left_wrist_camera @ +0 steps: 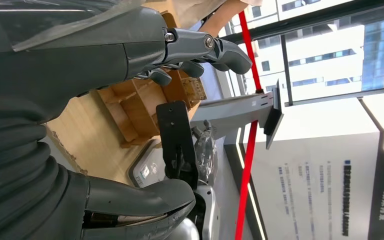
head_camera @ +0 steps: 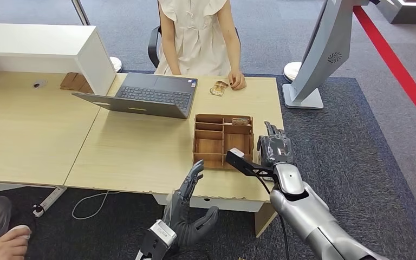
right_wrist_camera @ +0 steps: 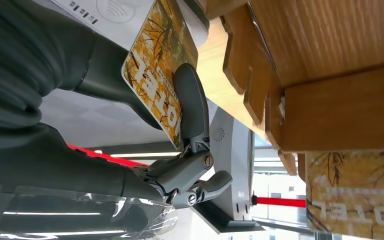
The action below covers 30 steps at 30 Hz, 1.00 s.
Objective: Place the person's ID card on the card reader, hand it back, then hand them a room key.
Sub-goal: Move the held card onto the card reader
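Two hands are in play, but only one matters for the coming move: the right hand (head_camera: 274, 149) hangs over the right edge of the desk (head_camera: 141, 157), just beside the wooden organizer tray (head_camera: 223, 141), and in the right wrist view its thumb and a finger pinch a yellow leaf-patterned room key card (right_wrist_camera: 156, 70) printed with hotel lettering. Behind that card, close to the hand, lies the white card reader (right_wrist_camera: 107, 12). A second card of the same pattern stands in the tray (right_wrist_camera: 355, 192). The left hand (head_camera: 187, 216) hovers low, off the near edge of the desk, fingers spread and holding nothing. The person in the pale dress (head_camera: 195, 32) sits across the desk, one hand (head_camera: 236, 80) resting on the far edge beside a small card-like item (head_camera: 218, 88) which I cannot identify for certain. So the receiver lies straight ahead and slightly left of the right hand, beyond the tray; my judgement is that the handover is a forward reach by the right arm, the nearer one, carrying the card clear over the tray.
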Motion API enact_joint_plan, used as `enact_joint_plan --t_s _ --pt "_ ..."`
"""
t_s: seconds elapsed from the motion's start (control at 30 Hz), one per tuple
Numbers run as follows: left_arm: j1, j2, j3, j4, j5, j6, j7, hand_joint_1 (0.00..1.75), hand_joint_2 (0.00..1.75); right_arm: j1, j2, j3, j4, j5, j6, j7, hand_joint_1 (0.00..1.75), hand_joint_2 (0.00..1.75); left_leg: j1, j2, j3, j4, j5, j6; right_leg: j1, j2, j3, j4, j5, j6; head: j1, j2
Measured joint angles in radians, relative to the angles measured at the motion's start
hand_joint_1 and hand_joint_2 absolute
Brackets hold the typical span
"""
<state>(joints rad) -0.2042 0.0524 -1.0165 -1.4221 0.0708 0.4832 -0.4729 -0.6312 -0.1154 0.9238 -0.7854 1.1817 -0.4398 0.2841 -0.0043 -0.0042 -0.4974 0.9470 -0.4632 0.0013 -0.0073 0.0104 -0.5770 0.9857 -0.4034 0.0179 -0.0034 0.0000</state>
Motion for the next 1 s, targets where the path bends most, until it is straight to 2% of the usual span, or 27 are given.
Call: enact_joint_plan --t_s 0.47,1.0 --pt "0.015 -0.008 0.033 0.000 -0.018 0.006 0.001 0.00 1.75 -0.004 0.017 -0.015 0.086 -0.017 -0.071 0.020 1.75 1.75 0.000 0.000 0.000 0.000 0.000 0.000 0.000 0.000 0.000 0.000 0.000 0.000 0.000 0.000" --pt "0.002 -0.021 0.034 0.001 0.015 0.039 -0.020 0.00 1.75 -0.010 0.014 -0.059 0.089 -0.012 -0.055 0.023 1.75 1.75 0.000 0.000 0.000 0.000 0.000 0.000 0.000 0.000 0.000 0.000 0.000 0.000 0.000 0.000"
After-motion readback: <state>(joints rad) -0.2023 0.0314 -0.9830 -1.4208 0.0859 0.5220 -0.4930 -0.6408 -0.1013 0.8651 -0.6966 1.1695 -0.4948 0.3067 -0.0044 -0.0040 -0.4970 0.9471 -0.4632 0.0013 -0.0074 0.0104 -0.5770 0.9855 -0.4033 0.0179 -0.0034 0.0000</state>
